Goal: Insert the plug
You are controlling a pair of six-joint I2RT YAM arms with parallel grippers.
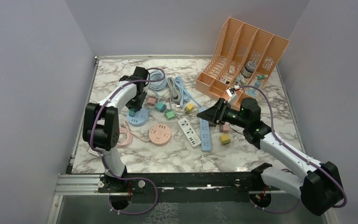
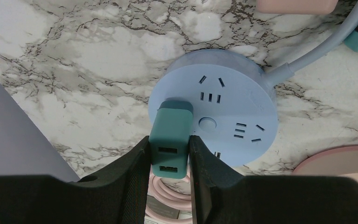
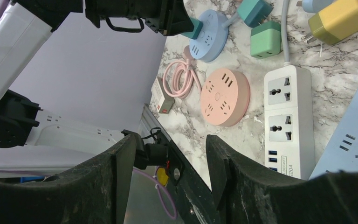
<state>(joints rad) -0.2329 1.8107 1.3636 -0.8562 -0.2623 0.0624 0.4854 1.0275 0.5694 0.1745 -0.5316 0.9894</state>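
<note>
1. Surface. The marble surface (image 1: 177, 154) carries all the parts. An orange rack (image 1: 242, 51) stands at the far right corner, well apart from the work area.

2. Right arm. The right claw (image 3: 170, 144) hangs above the middle of the surface with its jaws apart and nothing between them. Its camera looks across a white power strip (image 3: 286, 121) and a pink round hub (image 3: 224, 95). Judged from this pose, it is parked clear of the left arm and takes no part in the insertion.

3. Left arm. The left claw (image 2: 169, 154) is clamped on the teal plug (image 2: 170, 135), one finger on each flat side. This grip keeps the plug body square to the socket face and leaves its USB end exposed toward the camera.

4. Socket. The blue round socket hub (image 2: 233, 107) lies flat on the surface at the far left, its cable leading off to the upper right.

5. Plug position. The plug stands over the far-left rim of the hub, covering one outlet group.

6. Hidden items. The plug's prongs and the outlet beneath are blocked by the plug body. The plug appears to sit against the hub face, but full seating cannot be confirmed. The hub's near edge is cut off behind the fingers.
</note>
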